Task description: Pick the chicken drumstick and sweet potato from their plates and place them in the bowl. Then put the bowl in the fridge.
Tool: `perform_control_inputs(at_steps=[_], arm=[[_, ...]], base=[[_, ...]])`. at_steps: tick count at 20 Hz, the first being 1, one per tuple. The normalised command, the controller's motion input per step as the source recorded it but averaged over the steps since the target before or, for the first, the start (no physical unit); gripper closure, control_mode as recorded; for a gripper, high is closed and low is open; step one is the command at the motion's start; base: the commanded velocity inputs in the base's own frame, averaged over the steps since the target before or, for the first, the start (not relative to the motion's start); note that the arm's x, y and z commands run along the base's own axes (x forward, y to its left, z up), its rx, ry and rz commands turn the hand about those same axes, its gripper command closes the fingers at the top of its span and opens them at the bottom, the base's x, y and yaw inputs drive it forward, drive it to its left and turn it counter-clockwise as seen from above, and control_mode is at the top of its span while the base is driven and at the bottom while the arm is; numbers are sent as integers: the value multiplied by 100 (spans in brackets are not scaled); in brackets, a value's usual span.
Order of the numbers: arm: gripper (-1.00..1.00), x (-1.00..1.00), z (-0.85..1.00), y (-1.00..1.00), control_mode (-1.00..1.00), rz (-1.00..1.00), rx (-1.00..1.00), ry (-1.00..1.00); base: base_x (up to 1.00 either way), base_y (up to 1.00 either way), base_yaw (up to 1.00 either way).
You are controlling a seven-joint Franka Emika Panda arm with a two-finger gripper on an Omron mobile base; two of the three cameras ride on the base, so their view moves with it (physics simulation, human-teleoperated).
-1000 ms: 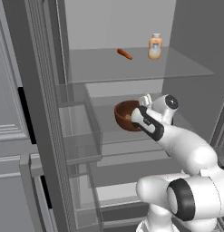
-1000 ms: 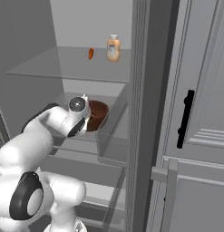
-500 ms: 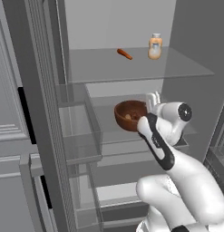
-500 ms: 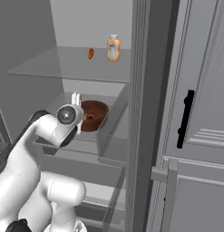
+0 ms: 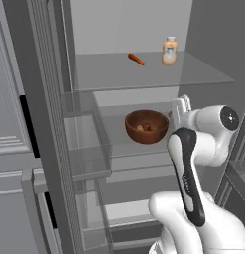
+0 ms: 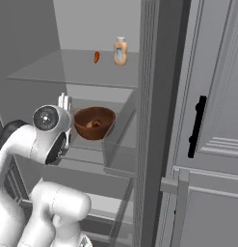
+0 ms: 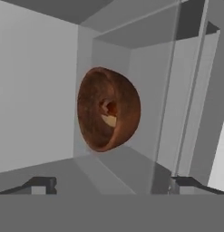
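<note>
The reddish-brown bowl (image 5: 146, 126) (image 6: 94, 123) stands on a glass shelf inside the fridge (image 5: 119, 25). The hand view is rolled, so the bowl (image 7: 109, 108) appears on its side there. Inside it lie the pale tan sweet potato (image 7: 111, 120) and a reddish-brown bit, the chicken drumstick (image 7: 108, 107). My gripper (image 5: 178, 106) (image 6: 64, 101) (image 7: 111, 185) is open with nothing between its fingers. It hangs just off the bowl's rim, on the right in the left base view, without touching it. The plates are out of view.
On the upper glass shelf (image 5: 144, 74) lie a thin orange-red stick (image 5: 136, 59) (image 6: 96, 57) and a small bottle (image 5: 169, 51) (image 6: 120, 50). Clear door bins (image 5: 89, 149) jut out left of the bowl. A grey door with a black handle (image 6: 197, 128) stands at the right.
The gripper has opened wide, let go of the bowl's rim and drawn back and up. The arm has swung its elbow round. The bowl stays on the shelf.
</note>
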Motion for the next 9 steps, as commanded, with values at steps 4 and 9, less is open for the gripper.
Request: perform_control_inputs(at_steps=[4,9], arm=[[-100,-100,32,0,-100,0,-3,2],[-100,-97,1,-4,-100,0,-3,3]], base=[[0,0,0],[0,0,0]])
